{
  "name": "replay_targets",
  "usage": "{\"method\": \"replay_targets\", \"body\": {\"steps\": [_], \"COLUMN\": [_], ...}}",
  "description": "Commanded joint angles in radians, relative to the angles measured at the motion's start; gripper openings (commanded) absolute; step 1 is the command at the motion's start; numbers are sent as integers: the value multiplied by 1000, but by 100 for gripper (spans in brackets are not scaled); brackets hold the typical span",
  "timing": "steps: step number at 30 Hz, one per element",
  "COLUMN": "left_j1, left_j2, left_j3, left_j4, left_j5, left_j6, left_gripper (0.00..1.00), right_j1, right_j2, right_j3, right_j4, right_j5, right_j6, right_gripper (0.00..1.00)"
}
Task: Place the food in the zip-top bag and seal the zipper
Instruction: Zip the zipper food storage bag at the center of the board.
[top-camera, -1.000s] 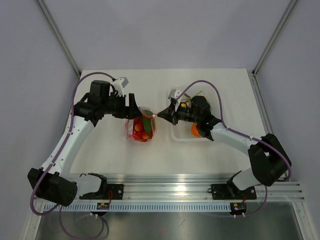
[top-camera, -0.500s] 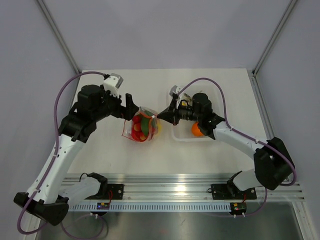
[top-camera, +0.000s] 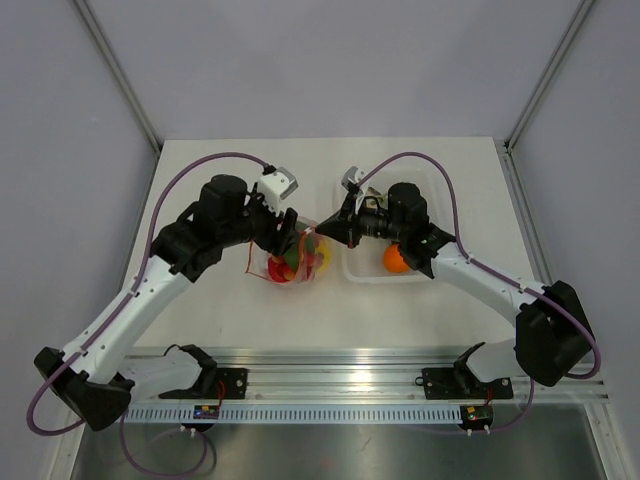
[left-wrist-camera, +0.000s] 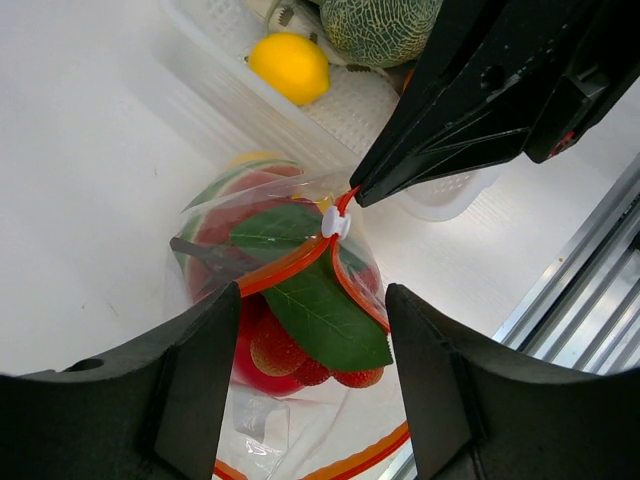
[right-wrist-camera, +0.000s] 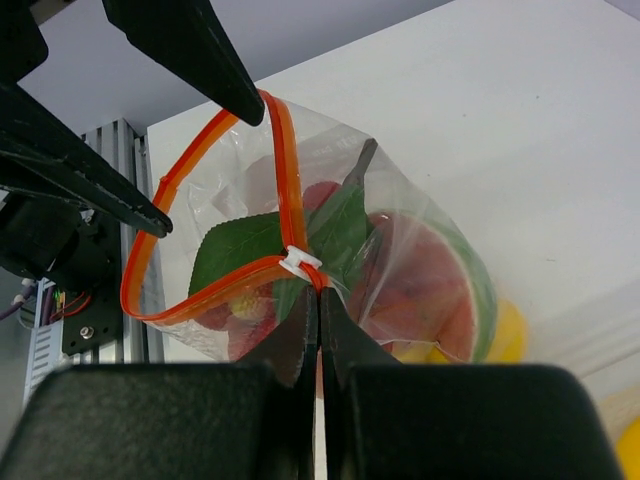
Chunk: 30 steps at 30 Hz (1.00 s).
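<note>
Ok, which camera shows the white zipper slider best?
Right wrist: the white slider on the zipper sits close and sharp, past the right gripper. Left wrist shows it smaller; top external barely resolves it.

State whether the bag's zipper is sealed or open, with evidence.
Open: the zipper shows two red-orange strips bowed apart, food visible between them; the right gripper pinches its end by the white slider.

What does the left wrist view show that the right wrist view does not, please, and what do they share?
Only the left wrist view: the netted melon in the white tray. Only the right wrist view: a wired board on the rail. Both: the zip-top bag, its open zipper, the green leaf, the right gripper shut at the slider, the left gripper open.
</note>
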Motion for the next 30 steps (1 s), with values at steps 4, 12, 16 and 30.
{"method": "replay_targets", "body": {"steps": [4, 12, 16, 30], "left_j1": [-21, -72, -80, -81], "left_j2": [-46, 3, 32, 38], "left_j3": [8, -14, -6, -65], "left_j4": [70, 82, 79, 146], "left_j5": [5, -14, -17, -73], "left_j6": [20, 52, 66, 88], "left_gripper": [68, 67, 65, 51], "right_j1": [-3, -3, -3, -3], "right_j2": [2, 11, 11, 8], "right_j3": [86, 90, 90, 67], "right_j4": [36, 39, 42, 88], "right_j5": [-11, -20, -24, -47], "right_j6": [38, 58, 68, 104], "right_gripper": [0, 0, 0, 0]}}
